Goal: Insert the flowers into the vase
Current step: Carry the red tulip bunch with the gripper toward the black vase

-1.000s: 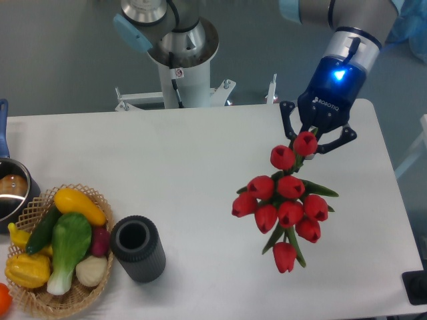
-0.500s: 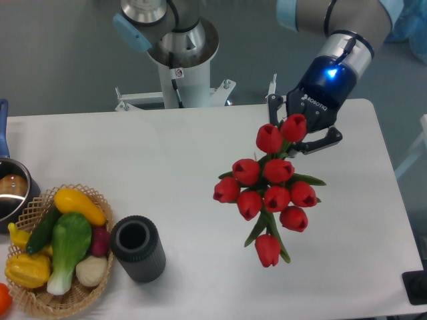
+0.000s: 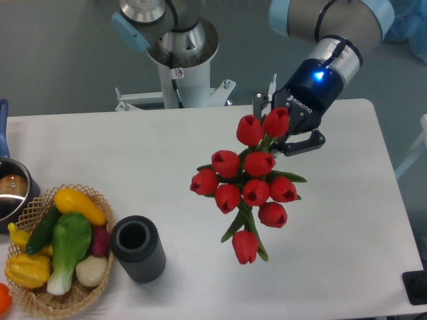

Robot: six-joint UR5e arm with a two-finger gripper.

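From the fixed camera, you see the black two-finger hand (image 3: 283, 130) at the end of the blue-lit wrist, clamped on the bunch of red tulip flowers with green stems and leaves (image 3: 245, 183). The grip sits at the upper end of the bunch, where the top two blooms crowd against the fingers; the exact contact on the stems is hidden behind those heads. The bunch hangs in the air above the white desk (image 3: 167, 173), right of centre, touching nothing else.

Holding it by one end lets the rest trail free, which judging by the task suits carrying it across to the vase. The bunch's long axis runs on a slant from the hand at upper right down toward lower left, ending in a single bloom at the bottom. The heads seem to face up toward the camera, with the stem ends pointing downward; the stem ends are meant to enter the mouth.

The short dark grey ribbed cylinder vase (image 3: 138, 247) stands upright near the desk's front left, round mouth open, well apart from the flowers. Just beside it on the left sits the wicker basket of vegetables (image 3: 57, 250), so any approach should come from the right or above.
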